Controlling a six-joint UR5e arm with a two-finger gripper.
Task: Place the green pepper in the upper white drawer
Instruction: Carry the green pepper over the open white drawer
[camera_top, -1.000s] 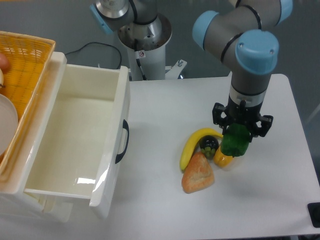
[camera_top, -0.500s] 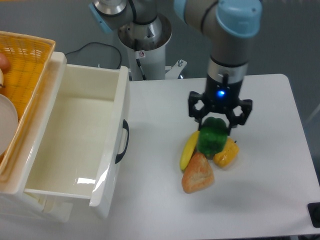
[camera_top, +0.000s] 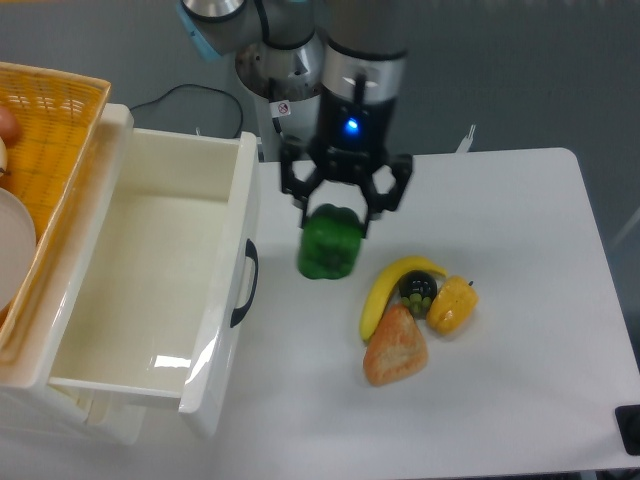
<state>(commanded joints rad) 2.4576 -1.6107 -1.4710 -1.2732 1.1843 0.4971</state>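
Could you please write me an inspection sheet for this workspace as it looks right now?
Surface: white table, no spills seen.
Job's things: pepper held above the table, right of the open, empty drawer.
Clutter: banana, bread, yellow pepper, a dark round item; basket at left.
Grippers: gripper with jaws shut on the pepper.
Cables: black cable behind the drawer.
Surroundings: grey floor, arm base.

A glossy, blocky green bell pepper (camera_top: 330, 243) hangs upright, lifted above the tabletop, just right of a large, deep, glossy white plastic drawer (camera_top: 150, 290), pulled open, with a curved black front handle.
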